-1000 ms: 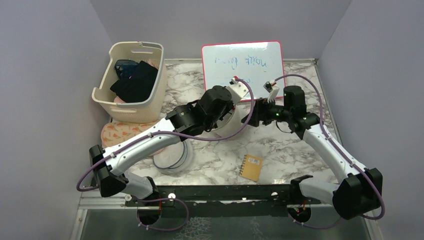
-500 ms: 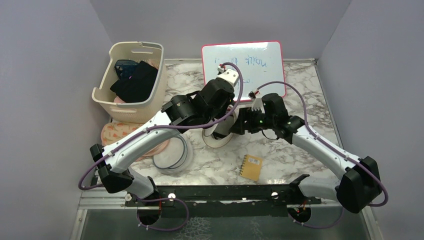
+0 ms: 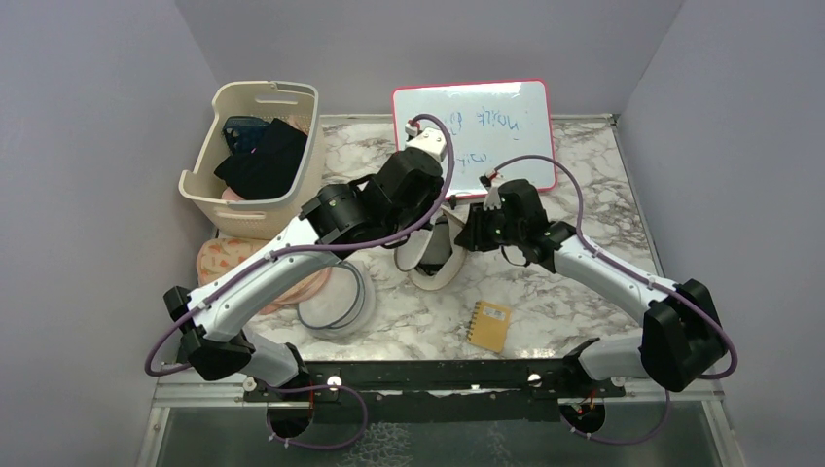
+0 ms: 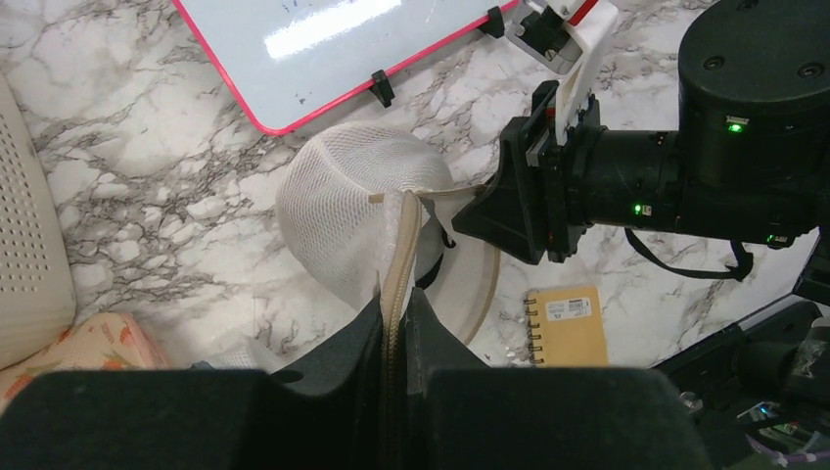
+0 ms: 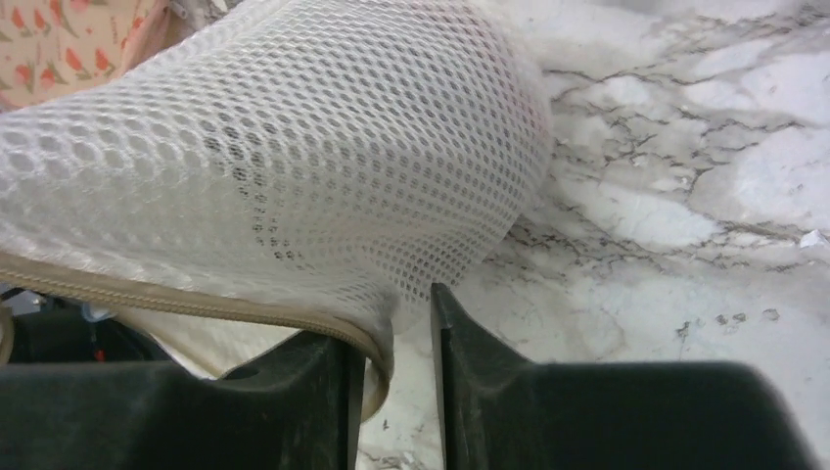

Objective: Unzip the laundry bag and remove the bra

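Note:
The laundry bag [image 3: 429,259] lies at mid-table, its white mesh side [image 4: 343,201] bulging and its tan top [image 4: 474,286] folded down to the right. My left gripper [image 4: 396,305] is shut on the bag's tan zipper band, holding it up. My right gripper [image 5: 393,305] reaches in from the right [image 3: 467,235]. Its jaws stand narrowly apart, with the zipper rim [image 5: 377,345] and mesh [image 5: 294,147] lying against the left finger and a gap to the right one. The bra is hidden.
A cream basket [image 3: 255,161] of dark clothes stands back left, with a pink-framed whiteboard [image 3: 474,122] behind the bag. A tan spiral notebook [image 3: 489,324] lies front centre. A clear blue-rimmed disc [image 3: 336,302] and a floral cloth [image 3: 229,261] lie to the left.
The right gripper has moved left onto the bag's rim and its jaws have narrowed. The left gripper has turned almost in place, still pinching the zipper band.

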